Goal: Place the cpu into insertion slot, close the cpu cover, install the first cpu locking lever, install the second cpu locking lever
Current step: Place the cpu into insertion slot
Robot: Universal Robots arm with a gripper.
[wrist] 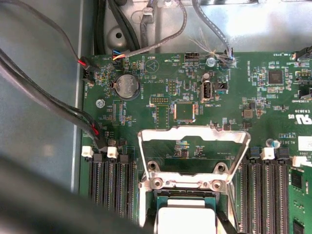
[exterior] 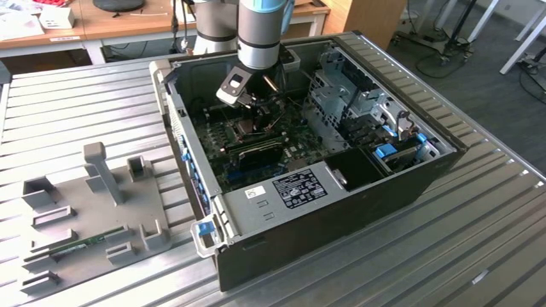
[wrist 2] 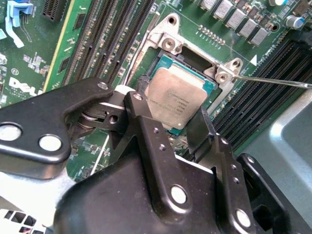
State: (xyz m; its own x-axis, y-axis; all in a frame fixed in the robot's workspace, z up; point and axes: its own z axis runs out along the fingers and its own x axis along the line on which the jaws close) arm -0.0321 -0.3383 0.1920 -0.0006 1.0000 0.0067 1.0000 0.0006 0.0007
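Grip closed: hand (wrist 2: 168, 114) clamped on cpu (wrist 2: 178, 97), chip slightly tilted, insertion slot (wrist 2: 187, 61) just beneath; cpu cover (wrist: 195, 133) standing open, clear of the way down.

The cpu (wrist 2: 176, 100) is silver-grey, the gripper (wrist 2: 168, 114) black, the motherboard (wrist: 146, 87) green, the cpu cover (wrist: 192, 133) silver.

Exterior view: looks down at an angle from well back onto the open computer case (exterior: 341, 230). Both wrist views: look down from close onto the motherboard (wrist: 146, 83) (wrist 2: 29, 58), sharing the cpu (wrist 2: 178, 100) (wrist: 187, 219).
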